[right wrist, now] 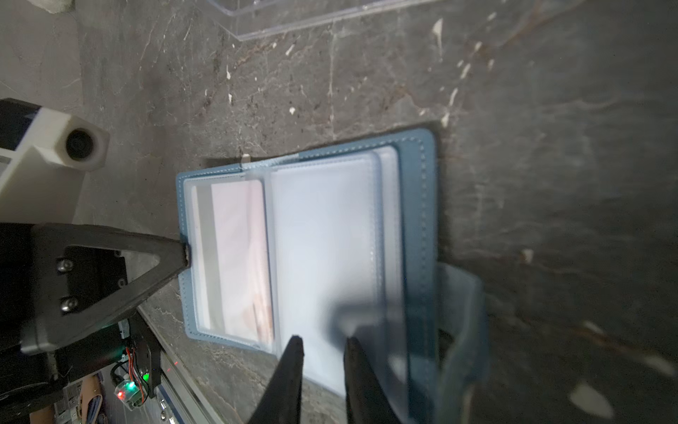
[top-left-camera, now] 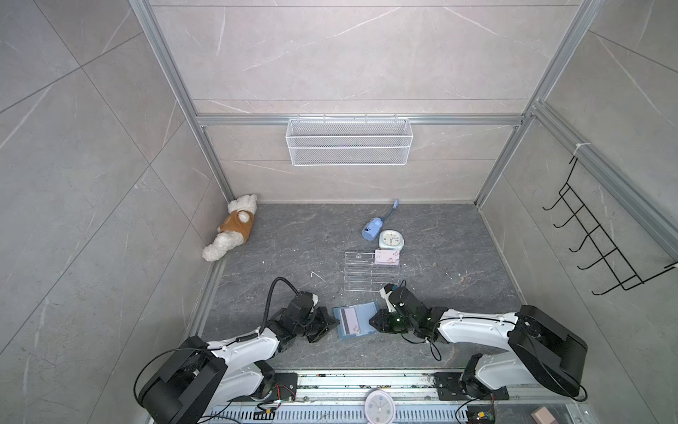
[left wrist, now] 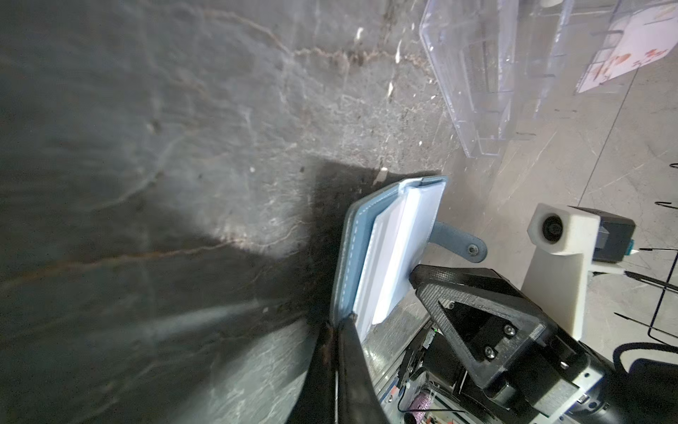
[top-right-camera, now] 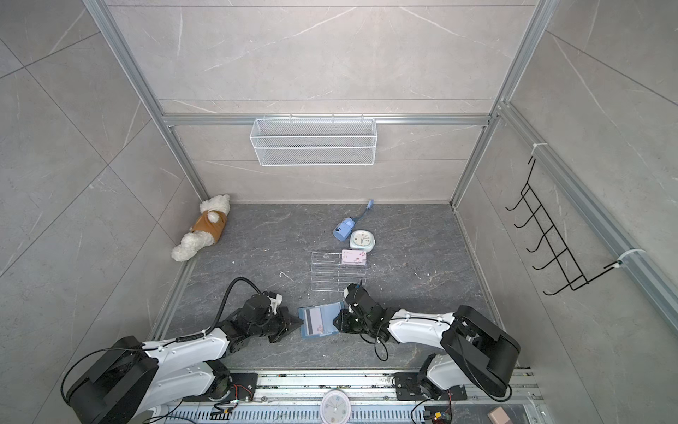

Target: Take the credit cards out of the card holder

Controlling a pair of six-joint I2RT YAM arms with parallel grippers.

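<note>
Right wrist view shows the card holder lying open on the worktop, directly between the two arms. The left end effector is closed on the outer edge of the card holder's left cover, holding that half slightly raised. A credit card, dark stripe up, sits in the clear sleeve on that same half, just beside the clamped edge; its long axis runs parallel to the card holder's spine. The right end effector is at the other half of the card holder, jaws narrowly apart with nothing visibly pinched; contact with the sleeves there cannot be confirmed. The credit card therefore lies across the spine from the right end effector, toward the left one. The left arm is nearer but occupied, so extraction probably falls to the right arm. A second credit card stands in the clear rack beyond the card holder's far edge.
</note>
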